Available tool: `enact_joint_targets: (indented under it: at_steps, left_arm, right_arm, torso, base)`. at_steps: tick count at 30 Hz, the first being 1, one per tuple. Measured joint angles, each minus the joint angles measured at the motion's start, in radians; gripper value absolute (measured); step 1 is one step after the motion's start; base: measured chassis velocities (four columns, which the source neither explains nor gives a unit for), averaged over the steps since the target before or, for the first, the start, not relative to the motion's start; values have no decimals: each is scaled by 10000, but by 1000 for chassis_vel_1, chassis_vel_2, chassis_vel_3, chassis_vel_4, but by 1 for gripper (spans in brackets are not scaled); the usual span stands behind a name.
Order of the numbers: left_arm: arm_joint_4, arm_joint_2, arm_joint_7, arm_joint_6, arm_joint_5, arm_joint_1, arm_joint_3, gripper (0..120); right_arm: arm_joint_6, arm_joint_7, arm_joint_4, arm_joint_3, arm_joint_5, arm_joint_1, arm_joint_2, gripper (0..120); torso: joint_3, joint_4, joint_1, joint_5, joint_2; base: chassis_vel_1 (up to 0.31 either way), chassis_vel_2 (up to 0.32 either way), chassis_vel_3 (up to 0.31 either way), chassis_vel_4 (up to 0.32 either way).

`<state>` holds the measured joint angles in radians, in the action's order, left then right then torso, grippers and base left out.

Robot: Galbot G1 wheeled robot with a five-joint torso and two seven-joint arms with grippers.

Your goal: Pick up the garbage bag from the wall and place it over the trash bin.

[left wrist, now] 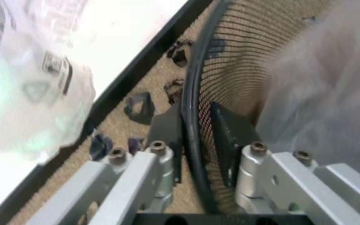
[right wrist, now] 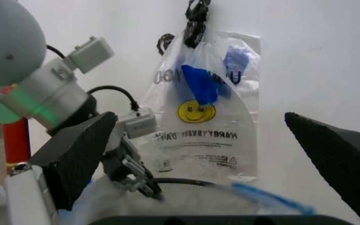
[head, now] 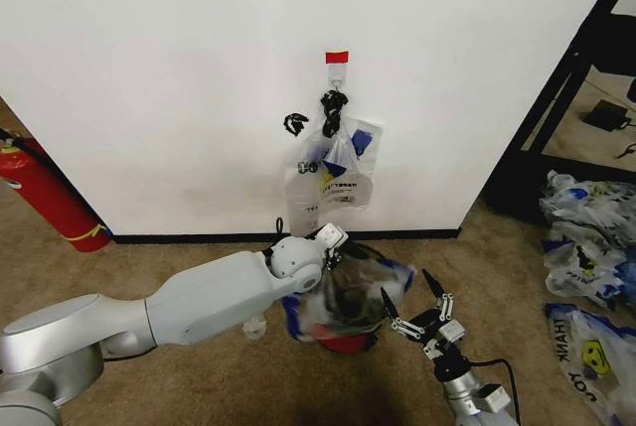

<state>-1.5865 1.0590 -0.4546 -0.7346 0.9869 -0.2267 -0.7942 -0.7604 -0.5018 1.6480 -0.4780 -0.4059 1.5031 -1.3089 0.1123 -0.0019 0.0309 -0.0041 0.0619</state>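
Looking down from the head camera, you saw the white wall (head: 149,69) filling the upper part of the frame, its black baseboard running along brown carpet. At top center a red tape strip (head: 337,57) marked a small hook, and from it hung a bunch of clear smiley-face bags (head: 333,173) held with black clips.

Low in the center of the frame sat the trash bin (head: 348,343), black mesh with a red bottom. The garbage bag (head: 350,297), clear and crinkled with blue handles, was draped over the bin's top.

Your left arm reached in from the lower left, and the left pincer (head: 334,259) sat at the bin's near-wall edge. In the left wrist view, the left pincer (left wrist: 196,136) straddled the bin's black rim (left wrist: 192,93), one finger outside the mesh and one inside, with a narrow gap around the rim; filmy bag plastic (left wrist: 330,84) lay inside the bin beside it.

Your right pincer (head: 411,299) hovered just right of the bin, its fingers spread wide and holding nothing. The right wrist view showed those fingers (right wrist: 77,154) far apart, framing the hanging bags (right wrist: 202,126).

At the left edge stood a red fire extinguisher (head: 45,193). A heap of stuffed smiley bags (head: 591,247) lay at the right edge.
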Motion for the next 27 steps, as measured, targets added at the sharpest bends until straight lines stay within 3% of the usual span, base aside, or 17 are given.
enact_joint_targets:
  at_steps: [5,11,12,15,19,22,27]
  left_arm:
    - [-882,-521,-1255,7,1396,-723,1061,5]
    - [-2505,-1221,-3233,-24,3325,-3301,4070,5]
    - [-2505,-1221,-3233,-24,3325,-3301,4070,5]
    - [-3239,-1191,-3718,-23,3415,-5125,6337,5]
    - [-3999,-906,-3855,-22,2997,-6939,8063,5]
    - [-4343,-651,-3885,-21,2658,-7668,8607,5]
    - [-4782,-112,-3850,-16,2002,-8731,8929,5]
  right_arm:
    - [-1,25,-81,63,50,-86,14,100]
    - [6,74,-567,195,91,-320,128,100]
    - [6,74,-567,195,91,-320,128,100]
    - [134,246,-845,288,95,-483,189,100]
    - [635,1155,-756,499,27,-510,271,100]
    - [976,1937,-593,602,-40,-477,275,100]
    - [1397,2731,-408,845,23,-466,271,100]
  torso:
    - [0,5,0,1,0]
    - [0,6,2,-1,0]
    - [0,6,2,-1,0]
    - [0,8,1,2,0]
    - [0,12,0,2,-1]
    - [-2,2,0,0,0]
    - [-2,6,0,2,0]
  base:
    - [0,0,0,0]
    - [0,0,0,0]
    - [0,0,0,0]
    - [0,0,0,0]
    - [0,0,0,0]
    - [0,0,0,0]
    - [0,0,0,0]
